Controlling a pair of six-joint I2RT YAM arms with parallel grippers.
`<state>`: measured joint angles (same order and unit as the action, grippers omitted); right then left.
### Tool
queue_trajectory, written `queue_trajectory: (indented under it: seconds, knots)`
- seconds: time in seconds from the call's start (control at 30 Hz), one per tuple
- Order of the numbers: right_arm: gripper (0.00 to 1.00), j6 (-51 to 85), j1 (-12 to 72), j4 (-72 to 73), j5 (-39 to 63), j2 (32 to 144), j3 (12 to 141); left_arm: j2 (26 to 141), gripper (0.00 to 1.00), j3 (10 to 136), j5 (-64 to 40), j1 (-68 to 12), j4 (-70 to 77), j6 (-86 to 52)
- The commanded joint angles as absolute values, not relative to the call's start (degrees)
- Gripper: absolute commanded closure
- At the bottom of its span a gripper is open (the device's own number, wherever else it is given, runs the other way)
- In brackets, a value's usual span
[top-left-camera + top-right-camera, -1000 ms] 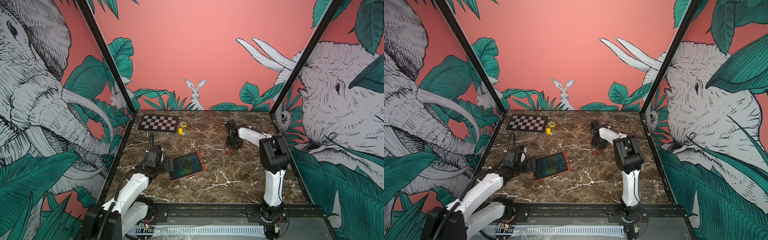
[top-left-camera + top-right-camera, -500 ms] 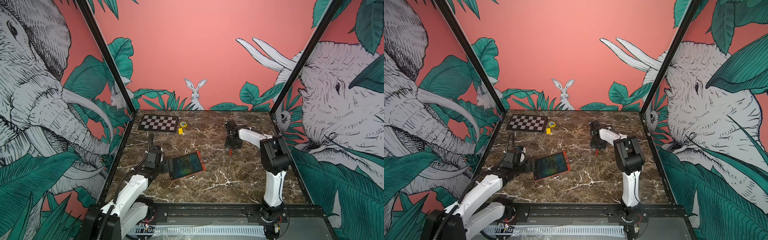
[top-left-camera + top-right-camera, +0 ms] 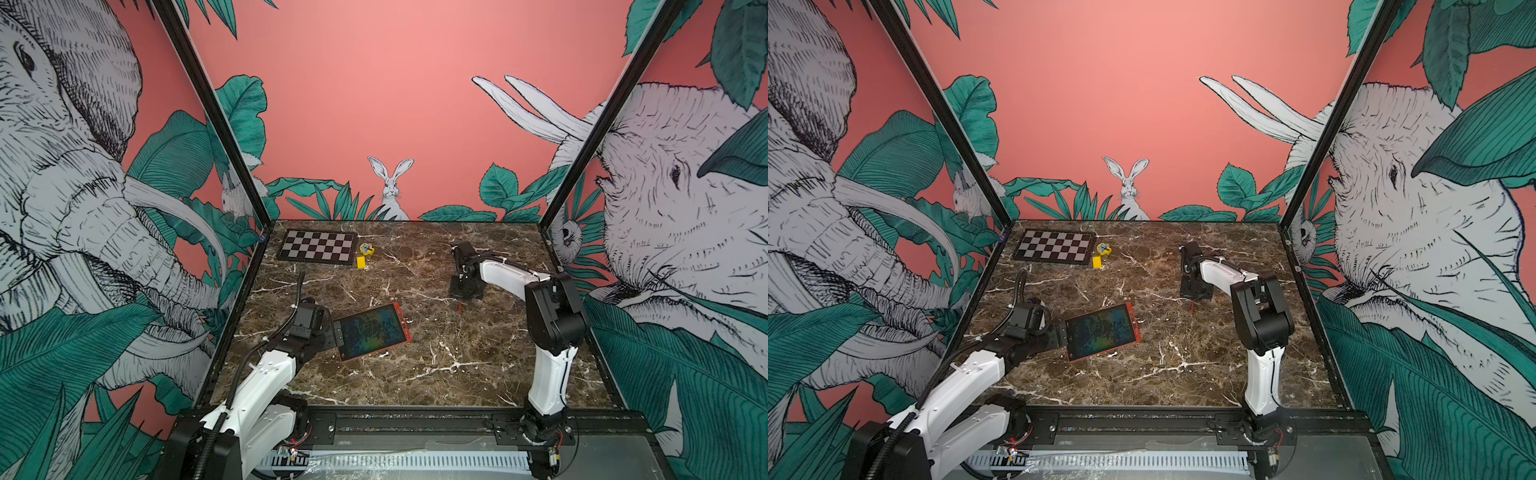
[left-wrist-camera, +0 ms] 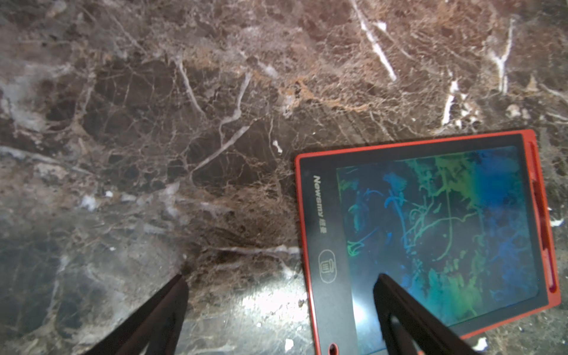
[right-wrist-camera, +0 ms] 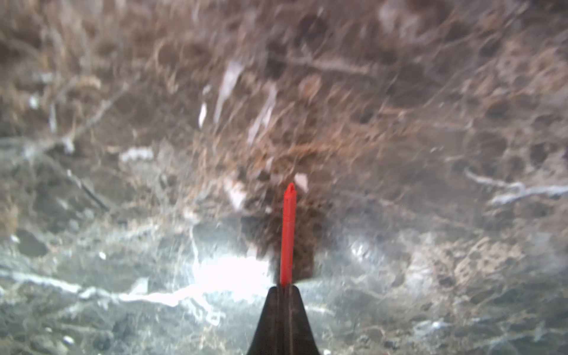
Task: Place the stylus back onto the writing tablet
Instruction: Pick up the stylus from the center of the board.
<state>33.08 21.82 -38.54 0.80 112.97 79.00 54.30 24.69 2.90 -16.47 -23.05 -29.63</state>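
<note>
Writing tablet (image 3: 372, 332), flat and orange-red-framed with a dark scribbled screen, lies on the brown marble table (image 3: 436, 374). The left gripper (image 4: 280, 276) gapes wide, one finger over the screen. Well to the right, the right gripper (image 5: 284, 287) pinches the thin red plastic stylus (image 5: 288, 233), which points downward.

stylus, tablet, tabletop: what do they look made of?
stylus: likely moulded plastic, matte red, uniform colour, stepped tip.
writing tablet: plastic-looking orange-red frame, glossy dark screen catching glare.
table: brown marble look, white veins, polished glare; stone or printed laminate, cannot tell.
</note>
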Motion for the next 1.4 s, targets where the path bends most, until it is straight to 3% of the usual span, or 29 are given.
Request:
queue_trajectory:
  seconds: [0.0, 0.53, 0.97, 1.37]
  knots:
    - [1.0, 30.2, 23.9, -44.2, 4.1, 111.1, 79.4, 53.8, 0.04, 24.0, 4.4, -16.7, -25.2, -32.4]
    - [1.0, 25.7, 30.3, -48.6, 9.0, 109.4, 85.7, 59.0, 0.06, 26.6, 3.9, -16.7, -27.0, -32.9]
    - [1.0, 21.9, 38.7, -45.0, 15.8, 115.0, 93.3, 61.7, 0.07, 27.8, 3.4, -16.7, -28.7, -33.0]
    - [1.0, 20.1, 41.3, -40.8, 19.8, 120.3, 94.9, 61.3, 0.1, 27.4, 2.9, -16.7, -28.3, -33.0]
